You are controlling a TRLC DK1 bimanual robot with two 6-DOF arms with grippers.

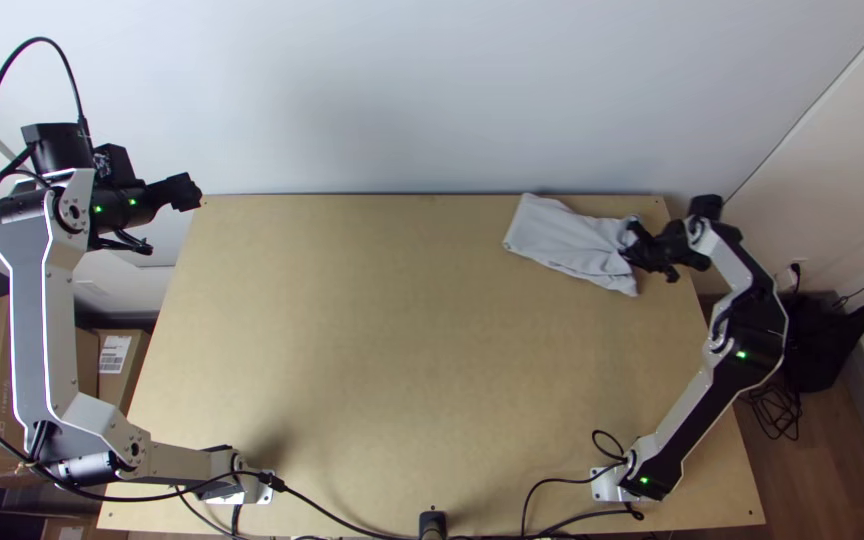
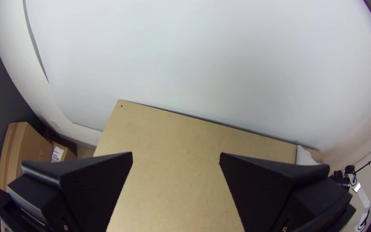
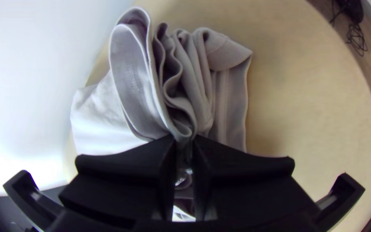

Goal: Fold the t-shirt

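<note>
The light grey t-shirt [image 1: 567,240] lies as a narrow folded bundle at the table's far right corner. At its right end is my right gripper [image 1: 632,246]. In the right wrist view my right gripper [image 3: 184,148] is shut on bunched layers of the t-shirt [image 3: 224,99], with several loose folds rising past the fingers. My left gripper [image 1: 192,192] is beyond the table's far left corner, well away from the cloth. The left wrist view has my left gripper [image 2: 176,157] open with nothing between its fingers, and a bit of the t-shirt [image 2: 305,157] far off.
The wooden table [image 1: 372,340] meets a white wall [image 1: 402,100] along its far edge. Cardboard boxes [image 1: 117,360] stand on the floor at the left. Black cables [image 1: 332,512] run along the near edge between the arms' bases.
</note>
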